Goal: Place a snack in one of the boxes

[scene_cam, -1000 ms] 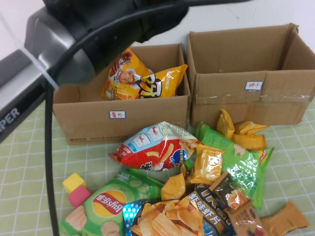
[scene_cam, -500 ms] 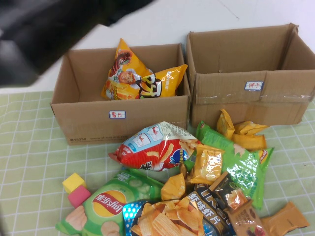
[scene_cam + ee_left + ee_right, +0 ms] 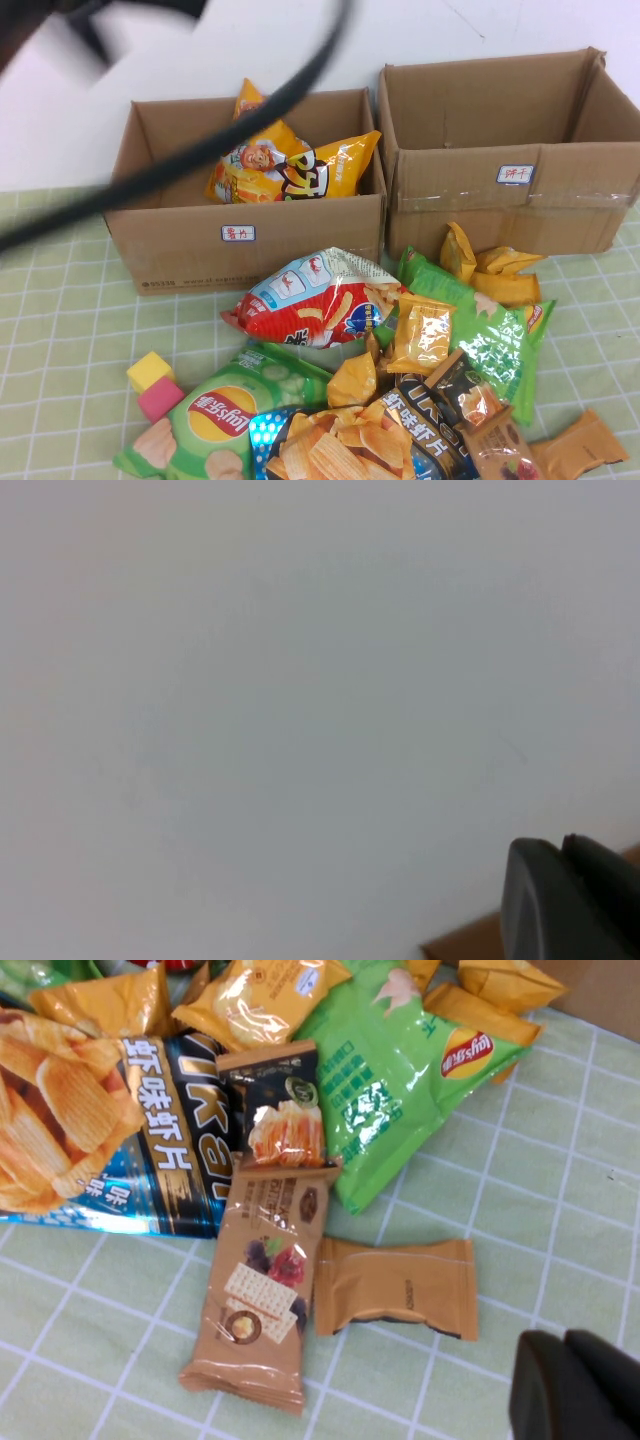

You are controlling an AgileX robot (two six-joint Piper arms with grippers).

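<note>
Since a second ago the left arm has swung up and away from the left brown cardboard box [image 3: 245, 215], leaving its blurred black cable [image 3: 200, 160] across the high view and a blurred bit of the arm at the top left, while the orange-yellow snack bag [image 3: 290, 165] lies inside that box. Left gripper [image 3: 570, 900] (only a dark fingertip shows, against a blank white wall) is clenched and empty. Right gripper [image 3: 580, 1385] hangs, also closed on nothing, above the green checked tablecloth [image 3: 560, 1260], near a tan wrapped biscuit [image 3: 395, 1288] at the edge of the snack pile.
</note>
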